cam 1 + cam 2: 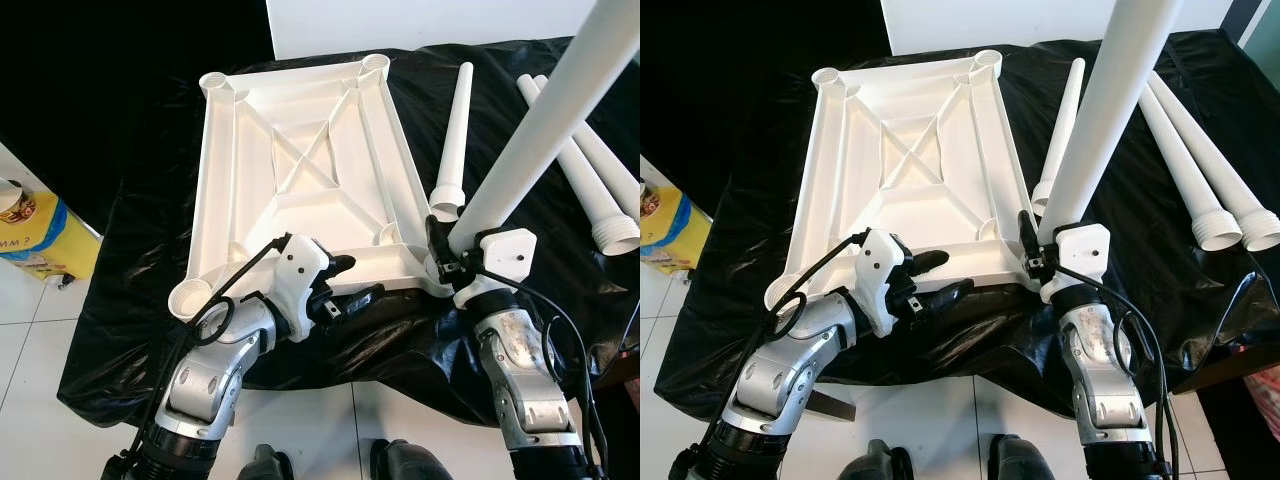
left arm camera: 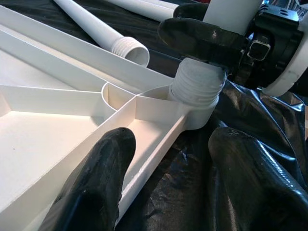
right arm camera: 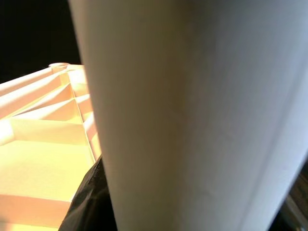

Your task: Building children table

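A white moulded-plastic tabletop (image 1: 300, 170) lies upside down on crinkled, glossy black plastic sheeting (image 1: 130, 330) spread over a raised table, its underside showing raised ribs, a crossed brace in the middle panel and a round socket at each of its four corners. The right gripper (image 1: 445, 250) has its black fingers pinched around a smooth, tapered white leg (image 1: 545, 125), holding it upright and slightly tilted with its ribbed, threaded end seated in the near corner socket (image 2: 192, 113) on the robot's right. In the left wrist view the coarse thread rings on that end sit just above the socket's rim. The left gripper (image 1: 350, 285) rests at the tabletop's near edge with its two rubbery black fingers (image 2: 91, 187) spread apart, one over the rim and one over the sheeting, gripping nothing. Three more legs of the same tapered tube shape lie loose on the sheeting: one (image 1: 455, 135) just beside the tabletop's right long edge, and two (image 1: 600, 190) side by side further right, their threaded collars pointing toward the robot. That makes four legs in all. Pale floor tiles (image 1: 40, 350) show beyond the sheeting, where a yellow and blue printed bag (image 1: 40, 235) stands at the left.
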Controlling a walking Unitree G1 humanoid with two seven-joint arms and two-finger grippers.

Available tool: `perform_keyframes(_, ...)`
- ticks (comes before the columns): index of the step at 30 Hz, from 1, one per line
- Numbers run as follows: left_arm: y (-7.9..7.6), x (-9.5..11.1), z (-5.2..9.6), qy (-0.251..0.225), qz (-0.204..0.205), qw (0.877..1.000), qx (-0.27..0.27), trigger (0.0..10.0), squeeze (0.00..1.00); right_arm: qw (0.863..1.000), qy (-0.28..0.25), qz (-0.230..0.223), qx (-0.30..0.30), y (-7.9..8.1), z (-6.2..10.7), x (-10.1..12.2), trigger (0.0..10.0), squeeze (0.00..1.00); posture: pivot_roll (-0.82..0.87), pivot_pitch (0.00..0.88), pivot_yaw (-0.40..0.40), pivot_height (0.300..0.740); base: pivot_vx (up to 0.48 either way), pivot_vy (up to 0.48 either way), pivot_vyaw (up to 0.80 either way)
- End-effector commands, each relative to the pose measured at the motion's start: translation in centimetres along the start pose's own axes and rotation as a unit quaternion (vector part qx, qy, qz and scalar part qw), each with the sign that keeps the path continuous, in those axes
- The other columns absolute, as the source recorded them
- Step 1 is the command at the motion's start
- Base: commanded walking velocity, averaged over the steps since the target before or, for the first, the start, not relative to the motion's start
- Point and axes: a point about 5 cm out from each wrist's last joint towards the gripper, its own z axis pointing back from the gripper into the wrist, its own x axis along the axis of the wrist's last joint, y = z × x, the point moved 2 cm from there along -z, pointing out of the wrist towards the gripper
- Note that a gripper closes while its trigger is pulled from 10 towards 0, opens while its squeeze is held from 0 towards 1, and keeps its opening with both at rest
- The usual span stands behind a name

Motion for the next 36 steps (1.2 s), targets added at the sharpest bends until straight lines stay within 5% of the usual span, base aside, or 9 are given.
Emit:
perform_keyframes(1,0.3,0.0,0.2,0.002,0.004,1.0,0.021,10.0,0.0,0.998,0.057,-0.017,-0.02,-0.1,0.3,-1.9,10.0,0.0,-0.01,0.164,0.045,0.74,0.0,0.0,0.0)
perform_keyframes(14,0.7,0.2,0.2,0.0,0.002,1.0,0.028,10.0,0.0,0.999,0.049,0.009,-0.014,0.0,0.2,-1.8,10.0,0.0,-0.01,0.177,0.047,0.74,0.0,0.0,0.0)
perform_keyframes(21,1.0,0.2,0.3,-0.001,0.004,0.999,0.039,10.0,0.0,1.0,-0.03,-0.008,-0.005,0.1,0.4,0.7,10.0,0.0,-0.01,0.175,0.043,0.74,0.0,0.0,0.0)
perform_keyframes(36,1.5,0.4,0.1,-0.009,0.005,0.999,0.053,10.0,0.0,0.996,-0.081,0.034,0.016,0.8,0.1,2.4,10.0,0.0,-0.01,0.159,0.04,0.74,0.0,0.0,0.0)
